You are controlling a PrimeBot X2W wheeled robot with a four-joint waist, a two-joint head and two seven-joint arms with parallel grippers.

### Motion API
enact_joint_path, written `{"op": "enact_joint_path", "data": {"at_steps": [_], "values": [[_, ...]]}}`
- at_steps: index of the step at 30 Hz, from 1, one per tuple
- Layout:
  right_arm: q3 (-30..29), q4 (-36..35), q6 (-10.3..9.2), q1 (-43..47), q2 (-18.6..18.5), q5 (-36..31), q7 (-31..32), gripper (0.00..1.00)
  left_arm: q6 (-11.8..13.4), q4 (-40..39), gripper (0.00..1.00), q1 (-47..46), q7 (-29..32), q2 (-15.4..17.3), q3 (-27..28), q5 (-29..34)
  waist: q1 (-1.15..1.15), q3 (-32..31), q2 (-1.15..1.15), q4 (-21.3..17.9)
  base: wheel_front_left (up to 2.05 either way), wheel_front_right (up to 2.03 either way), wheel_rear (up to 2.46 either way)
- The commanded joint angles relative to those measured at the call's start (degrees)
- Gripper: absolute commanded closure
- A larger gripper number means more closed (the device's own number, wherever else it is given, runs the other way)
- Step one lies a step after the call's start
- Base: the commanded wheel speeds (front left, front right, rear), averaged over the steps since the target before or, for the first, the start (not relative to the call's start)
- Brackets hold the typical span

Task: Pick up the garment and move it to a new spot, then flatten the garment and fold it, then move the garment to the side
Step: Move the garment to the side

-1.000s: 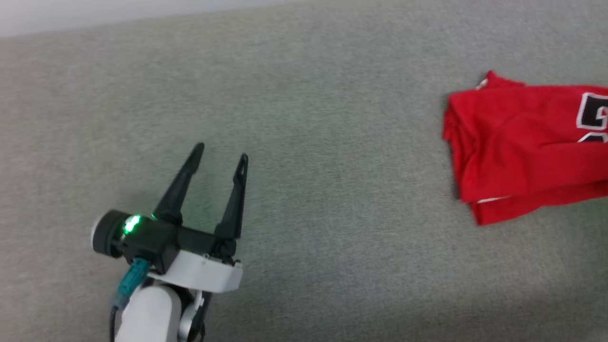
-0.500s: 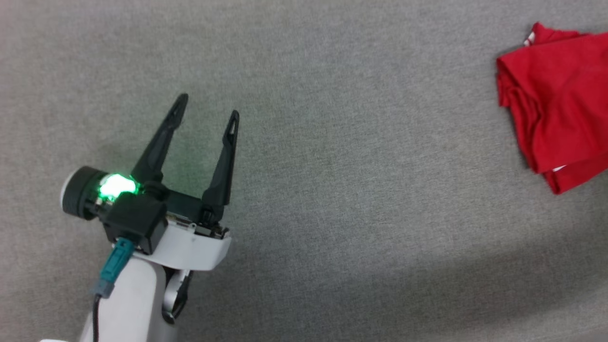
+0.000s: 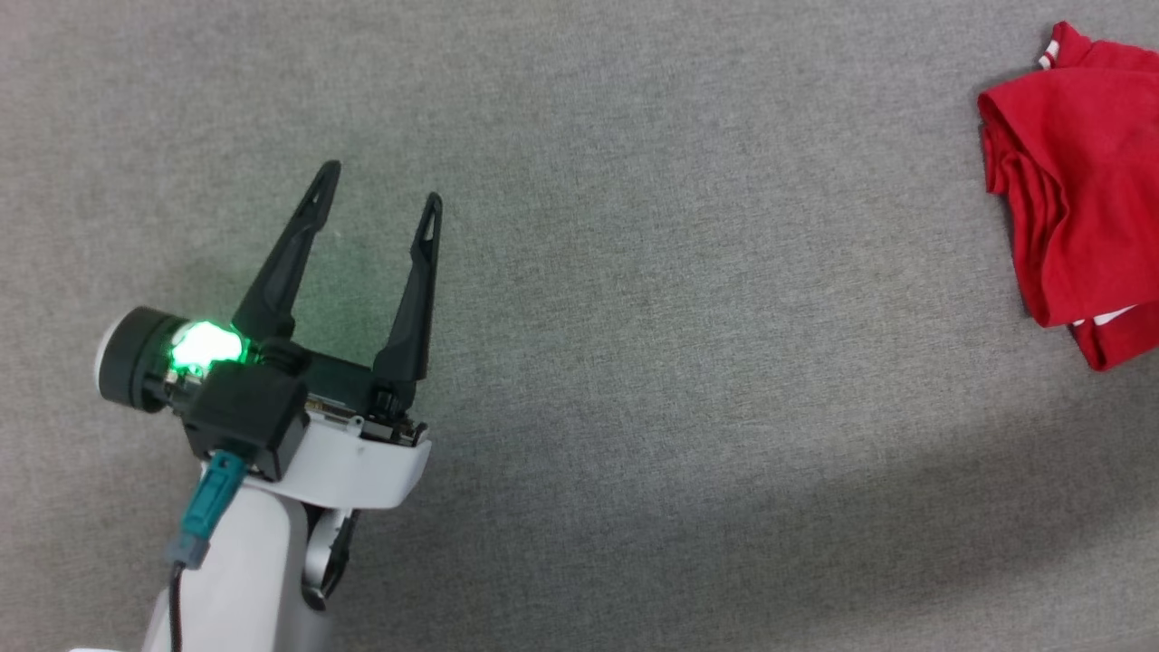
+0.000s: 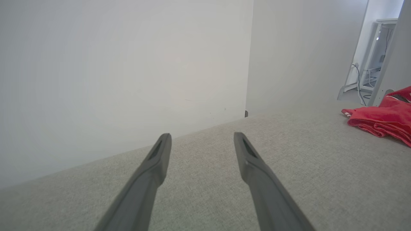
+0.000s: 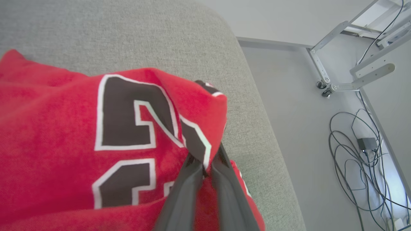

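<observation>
The garment (image 3: 1077, 172) is a folded red jersey lying on the grey surface at the head view's right edge, partly cut off. In the right wrist view its black-and-white lettering (image 5: 128, 118) faces up, and my right gripper (image 5: 205, 160) is shut on a raised fold of the red fabric near the surface's rounded edge. My left gripper (image 3: 380, 186) hovers open over bare grey fabric far to the left of the garment, nothing between its fingers. The left wrist view has the garment (image 4: 382, 120) low at the far right.
The grey upholstered surface (image 3: 652, 362) ends in a rounded edge (image 5: 257, 106) close beside the garment. Beyond it the floor holds metal frame legs (image 5: 337, 54) and loose cables (image 5: 359, 150). A white wall (image 4: 128, 64) stands behind the surface.
The head camera has swung, shifting the picture. The garment now sits further right and higher in view, with less of it showing. Both grippers keep their states.
</observation>
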Motion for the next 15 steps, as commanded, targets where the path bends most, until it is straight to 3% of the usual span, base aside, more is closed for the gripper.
{"op": "enact_joint_path", "data": {"at_steps": [1, 3, 10, 15], "values": [[0.5, 0.5, -0.1, -0.7, -0.1, 0.2, -0.7, 0.69, 0.4, 0.1, 0.0, -0.4, 0.0, -0.2, 0.1, 0.4, 0.0, -0.6, 0.0, 0.1, 0.0, 0.0, 0.0], [1.3, 1.2, -0.1, -0.9, -0.1, 0.6, -1.8, 0.0, 0.4, 0.8, 0.0, -0.1, 0.0, -0.5, 0.0, 0.4, 0.0, -1.7, 0.0, 0.3, 0.0, 0.0, 0.0], [5.4, 1.2, -0.1, 0.9, -0.8, 0.3, -5.6, 0.0, 1.0, 3.5, 0.0, 2.7, 0.0, -2.0, 0.7, -1.1, 0.0, -7.9, 0.0, 1.6, 0.0, 0.0, 0.0], [9.3, -1.4, -0.1, 4.4, 1.4, 1.7, -7.8, 0.0, 1.1, 5.9, 0.0, 6.4, 0.0, -3.0, 2.7, -2.8, 0.0, -13.2, 0.0, 3.1, 0.0, 0.0, 0.0]]}}
